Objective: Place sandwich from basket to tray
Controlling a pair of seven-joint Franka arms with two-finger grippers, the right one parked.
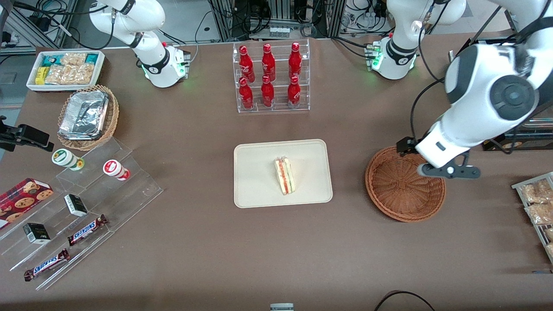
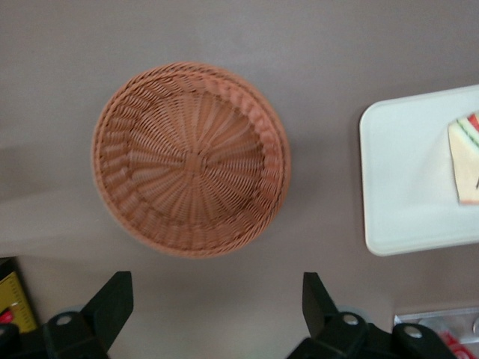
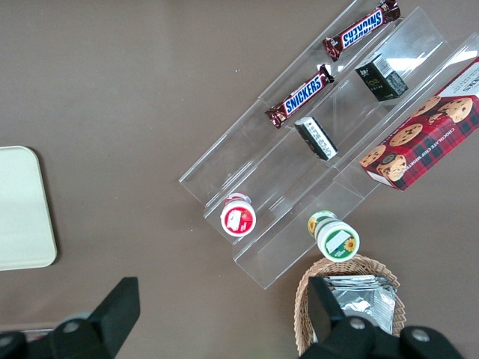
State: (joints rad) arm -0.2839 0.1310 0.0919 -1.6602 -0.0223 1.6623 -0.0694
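Woven reddish-brown wicker forms the round shallow basket (image 1: 405,185), bare inside, toward the working arm's end of the table. Near the middle, the triangular sandwich (image 1: 284,175) lies on the smooth cream tray (image 1: 255,181). The gripper (image 1: 449,171) hangs above the basket's rim.

From the left wrist, its black fingers (image 2: 112,303) stand wide apart, holding nothing, above the table beside the basket (image 2: 191,159); the sandwich (image 2: 465,157) rests on the tray (image 2: 400,187).

Left arm reaches in from the working arm's end of the worktop, elbow raised, forearm sloping down toward the front camera. Wrist points straight down. Claw (image 2: 217,307) hangs high in the air, well off the worktop, fingers (image 2: 112,303) spread wide apart, nothing between them. Both black fingertips show in the wrist view.
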